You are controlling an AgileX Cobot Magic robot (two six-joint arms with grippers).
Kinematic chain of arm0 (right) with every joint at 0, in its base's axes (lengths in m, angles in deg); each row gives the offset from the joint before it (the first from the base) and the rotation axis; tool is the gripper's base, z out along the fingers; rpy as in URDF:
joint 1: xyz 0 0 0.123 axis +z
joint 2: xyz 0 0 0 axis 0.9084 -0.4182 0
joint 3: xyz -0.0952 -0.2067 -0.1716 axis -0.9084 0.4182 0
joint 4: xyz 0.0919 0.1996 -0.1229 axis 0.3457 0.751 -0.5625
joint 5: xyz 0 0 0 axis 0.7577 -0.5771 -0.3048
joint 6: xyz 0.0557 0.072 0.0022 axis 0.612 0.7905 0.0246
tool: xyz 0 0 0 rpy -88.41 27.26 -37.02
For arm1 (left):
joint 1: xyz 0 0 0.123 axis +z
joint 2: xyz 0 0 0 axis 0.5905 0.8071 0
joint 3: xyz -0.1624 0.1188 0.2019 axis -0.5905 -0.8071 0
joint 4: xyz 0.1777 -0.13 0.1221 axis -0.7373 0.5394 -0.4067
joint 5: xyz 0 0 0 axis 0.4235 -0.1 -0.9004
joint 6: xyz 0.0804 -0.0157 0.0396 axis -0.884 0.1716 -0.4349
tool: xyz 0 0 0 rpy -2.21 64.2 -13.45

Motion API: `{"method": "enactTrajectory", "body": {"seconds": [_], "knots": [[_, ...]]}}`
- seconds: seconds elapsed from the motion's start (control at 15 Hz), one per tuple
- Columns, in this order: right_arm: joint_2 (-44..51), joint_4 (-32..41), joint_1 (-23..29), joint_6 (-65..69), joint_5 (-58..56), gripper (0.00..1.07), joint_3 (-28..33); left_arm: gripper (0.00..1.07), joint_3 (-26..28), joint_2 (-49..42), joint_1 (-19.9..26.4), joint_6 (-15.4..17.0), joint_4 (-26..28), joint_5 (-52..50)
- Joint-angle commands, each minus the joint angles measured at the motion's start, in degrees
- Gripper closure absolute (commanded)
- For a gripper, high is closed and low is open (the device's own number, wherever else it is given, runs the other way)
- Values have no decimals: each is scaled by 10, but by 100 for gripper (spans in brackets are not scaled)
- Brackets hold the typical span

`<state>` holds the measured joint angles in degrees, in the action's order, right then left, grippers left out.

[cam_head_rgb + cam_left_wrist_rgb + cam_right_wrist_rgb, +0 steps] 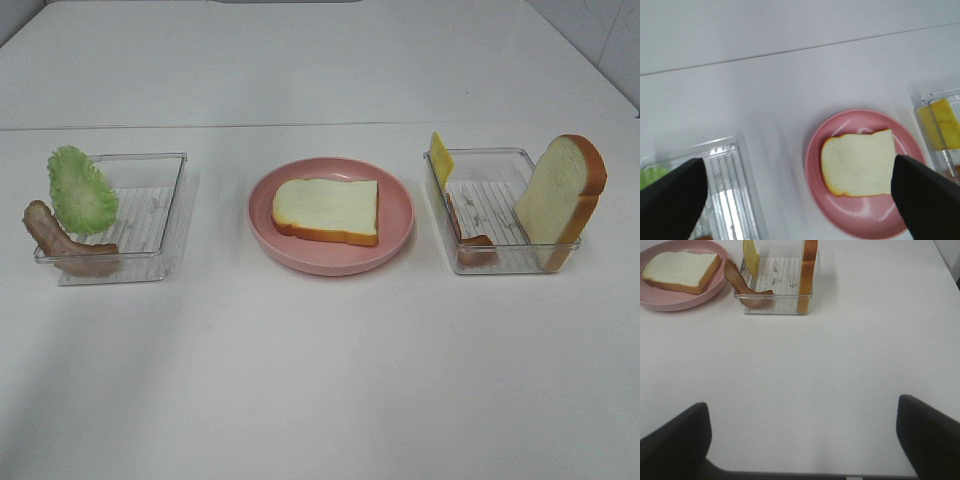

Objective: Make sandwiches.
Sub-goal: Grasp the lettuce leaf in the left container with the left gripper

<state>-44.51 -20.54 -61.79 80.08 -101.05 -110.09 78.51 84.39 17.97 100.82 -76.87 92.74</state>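
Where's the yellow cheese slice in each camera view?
Exterior high: cheese slice upright in the right tray, on the side facing the pink plate.
Left wrist: cheese slice in the tray beside that plate.
Right wrist: cheese slice in that tray, beside the bacon strip.
Shared landmark: the pink plate.
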Motion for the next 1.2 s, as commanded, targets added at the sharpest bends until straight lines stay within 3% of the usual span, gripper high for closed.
{"method": "enactTrajectory", "body": {"seconds": [0.07, 0.13, 0.27, 0.53, 0.8, 1.2], "knots": [[16, 0, 2, 4, 3, 10, 2, 16, -92, -60, 41, -2, -2, 56], [16, 0, 2, 4, 3, 10, 2, 16, -108, -69, 52, -2, -2, 56], [16, 0, 2, 4, 3, 10, 2, 16, -189, -108, 103, -2, 2, 55], [16, 0, 2, 4, 3, 10, 2, 16, -262, -115, 169, -9, 31, 42], [16, 0, 2, 4, 3, 10, 2, 16, -292, -105, 204, -17, 30, 17], [16, 0, 2, 4, 3, 10, 2, 16, -292, -57, 205, -28, 23, -3]]}}
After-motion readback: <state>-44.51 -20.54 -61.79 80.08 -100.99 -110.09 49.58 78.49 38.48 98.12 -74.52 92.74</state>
